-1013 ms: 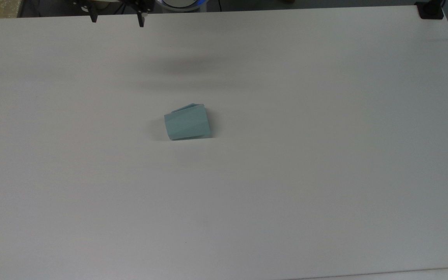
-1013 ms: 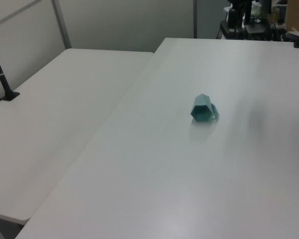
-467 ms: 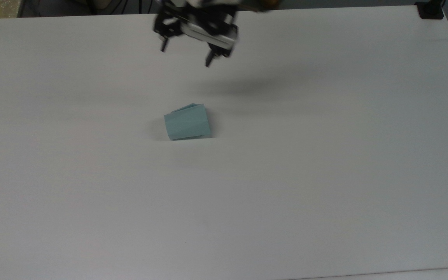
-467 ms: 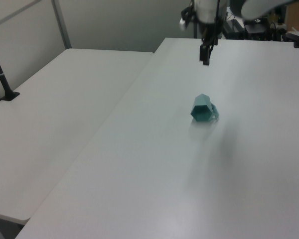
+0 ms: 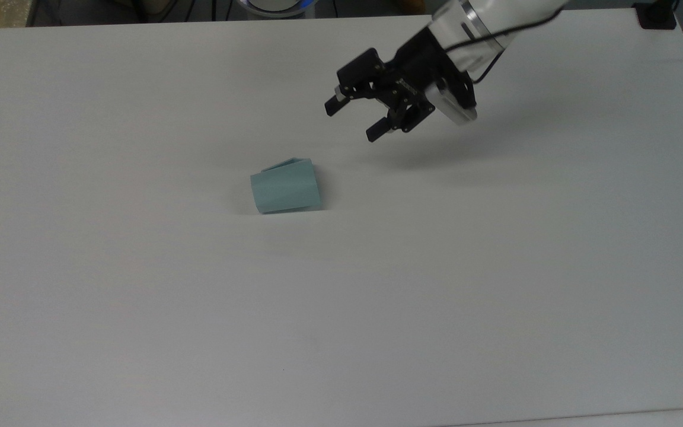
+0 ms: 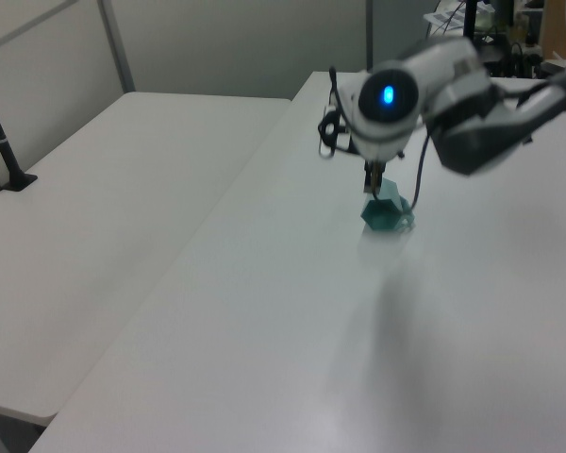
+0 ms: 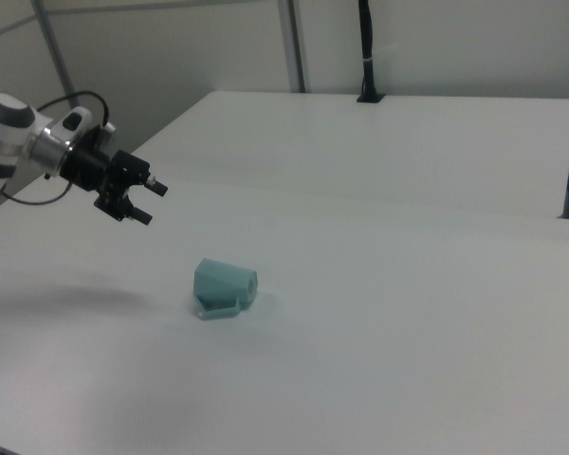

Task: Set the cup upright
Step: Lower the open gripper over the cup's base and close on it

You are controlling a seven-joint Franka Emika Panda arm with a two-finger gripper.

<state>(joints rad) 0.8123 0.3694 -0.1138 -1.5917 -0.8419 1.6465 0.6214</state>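
On white surface (image 5: 140, 296), cup (image 5: 286, 188) lies on its side; pincer (image 5: 354, 121) hovers spread, well apart; a poor pinch on slanted facets could skid it away

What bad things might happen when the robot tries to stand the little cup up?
The small pale teal plastic cup lies on its side on the smooth white table. Its faceted, tapering sides could slip out of a pinch, or it might roll or slide if nudged. The black two-finger gripper hangs open, off to the top view's right of the cup and not touching it, so a poorly aimed approach might push the cup away.
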